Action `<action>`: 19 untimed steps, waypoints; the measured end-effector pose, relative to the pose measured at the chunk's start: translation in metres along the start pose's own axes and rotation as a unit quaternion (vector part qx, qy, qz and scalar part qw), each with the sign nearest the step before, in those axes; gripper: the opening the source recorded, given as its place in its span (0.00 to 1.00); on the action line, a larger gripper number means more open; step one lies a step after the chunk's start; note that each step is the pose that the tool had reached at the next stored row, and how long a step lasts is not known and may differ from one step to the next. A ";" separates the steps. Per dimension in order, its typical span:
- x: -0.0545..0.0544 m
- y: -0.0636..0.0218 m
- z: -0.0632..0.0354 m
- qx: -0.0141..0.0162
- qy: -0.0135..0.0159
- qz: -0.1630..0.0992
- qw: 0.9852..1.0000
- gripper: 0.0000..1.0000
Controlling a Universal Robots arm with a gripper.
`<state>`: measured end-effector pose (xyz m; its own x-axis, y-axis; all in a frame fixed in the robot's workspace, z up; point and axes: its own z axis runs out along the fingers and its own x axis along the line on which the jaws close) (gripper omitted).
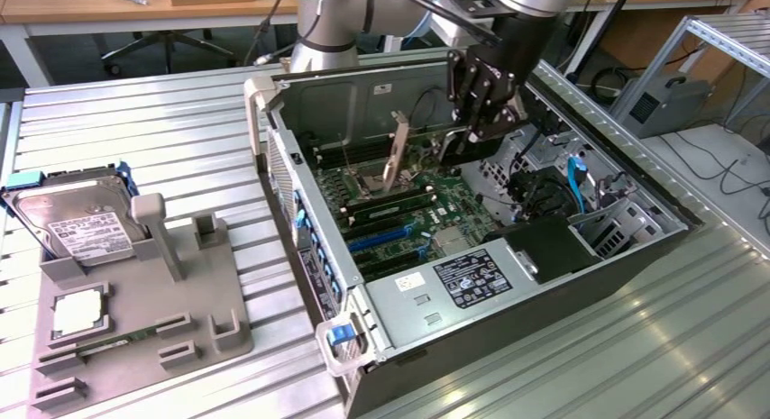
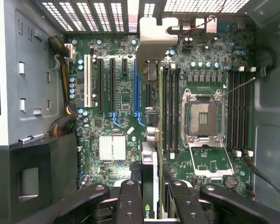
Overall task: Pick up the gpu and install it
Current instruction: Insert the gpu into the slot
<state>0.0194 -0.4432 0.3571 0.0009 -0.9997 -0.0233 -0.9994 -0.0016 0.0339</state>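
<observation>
My gripper (image 1: 464, 147) is inside the open case (image 1: 626, 257), clenched on the gpu (image 1: 395, 153). In the wrist view the gripper (image 2: 149, 189) has its black fingers (image 2: 129, 200) pressed against both flat sides of the gpu (image 2: 149, 163), near the end away from the bracket.

I hold the gpu on edge over the motherboard (image 2: 121, 100), with its silver bracket (image 2: 151, 39) pointing at the vented rear wall of the case. Seen from the wrist, the card runs between the blue slot (image 2: 136, 88) on one side and a bank of memory slots (image 2: 170, 107) on the other. The CPU socket (image 2: 200, 116) lies just past those slots. In the exterior view the bracket stands nearly upright above the board, close to the socket. I cannot tell whether the card's lower edge touches the board or sits in a slot.

The case lies on its side on the ribbed metal worktop (image 1: 601, 365). On the exterior view's left, well apart from the case, is a grey holder (image 1: 180, 311). A hard drive (image 1: 78, 225) leans in it, and a memory stick (image 1: 121, 344) lies in a groove near its front.
</observation>
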 end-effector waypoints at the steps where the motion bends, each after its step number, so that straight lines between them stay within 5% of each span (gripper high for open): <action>1: 0.000 0.0007 0.0020 0.000 0.000 0.000 1.000 0.27; 10: 0.001 0.0096 0.0230 0.002 0.000 0.000 1.000 0.27; 11: 0.001 0.0187 0.0258 0.003 0.000 0.000 1.000 0.27; 12: 0.001 0.0212 0.0397 0.006 0.000 0.000 1.000 0.27; 19: 0.001 0.0271 0.0406 0.006 0.000 0.000 1.000 0.27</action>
<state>-0.0091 -0.4432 0.3174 0.0012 -0.9997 -0.0232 -0.9998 -0.0017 0.0211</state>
